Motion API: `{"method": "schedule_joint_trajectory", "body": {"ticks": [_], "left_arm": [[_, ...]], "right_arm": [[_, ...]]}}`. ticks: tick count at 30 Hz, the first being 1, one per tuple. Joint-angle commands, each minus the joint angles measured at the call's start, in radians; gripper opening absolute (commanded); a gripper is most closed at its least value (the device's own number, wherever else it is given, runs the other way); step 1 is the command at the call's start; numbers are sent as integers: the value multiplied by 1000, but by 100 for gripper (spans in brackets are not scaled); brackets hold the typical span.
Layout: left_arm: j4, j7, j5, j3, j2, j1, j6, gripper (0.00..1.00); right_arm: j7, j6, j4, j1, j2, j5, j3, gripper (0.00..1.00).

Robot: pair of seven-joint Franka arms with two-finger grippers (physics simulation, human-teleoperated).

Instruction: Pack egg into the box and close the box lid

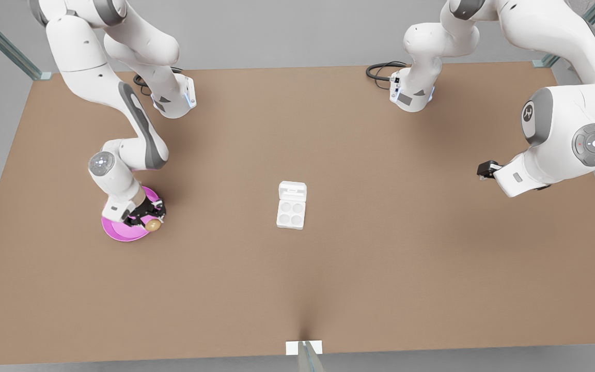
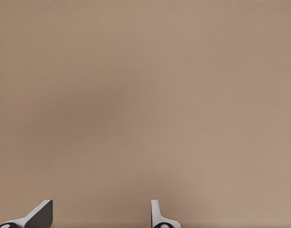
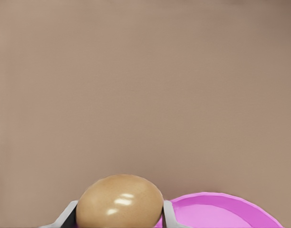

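The right gripper (image 1: 152, 221) is at the front view's left, over the near edge of the pink plate (image 1: 116, 231), its fingers (image 3: 168, 214) closed against both sides of the egg (image 1: 153, 224), whose long axis lies across between them. At mid-table (image 1: 297, 289) the box (image 1: 291, 215) lies open, four cups up, the box lid (image 1: 293, 192) flat on its far side. No writing is readable. At the front view's right the left gripper (image 1: 485, 170) waits above the table, fingers (image 2: 38, 214) wide apart and empty
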Motion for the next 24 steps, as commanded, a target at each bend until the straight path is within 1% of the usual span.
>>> {"method": "schedule_joint_trajectory", "body": {"ticks": [1, 4, 5, 12, 13, 14, 17, 19, 21, 24], "left_arm": [[0, -1, 0, 0, -1, 0, 2, 100], [0, 1, 0, 0, 0, 0, 2, 100], [0, 1, 0, 0, 2, 0, 2, 100], [0, 1, 0, 0, 3, 0, 2, 100], [0, 1, 0, 0, 3, 0, 2, 100], [0, 1, 0, 0, 3, 0, 3, 100], [0, 1, 0, 0, 3, 0, 3, 100], [0, 1, 0, 0, 3, 0, 3, 100], [0, 1, 0, 0, 5, 0, 3, 100], [0, 1, 0, 2, 5, 0, 8, 100]], "right_arm": [[179, -29, 46, 7, 17, -3, 52, 61], [302, -72, 152, 116, 67, -2, 61, 61], [357, -158, 230, 157, 100, 0, 61, 61], [774, -276, 497, 396, 258, 8, 61, 60], [809, -276, 505, 435, 259, 43, 60, 60], [845, -278, 518, 455, 268, 44, 60, 60], [935, -378, 661, 519, 339, 49, 52, 60], [1013, -379, 710, 557, 383, 46, 49, 60], [1107, -437, 793, 604, 425, 44, 32, 60], [1337, -451, 810, 660, 434, 44, 29, 60]]}}
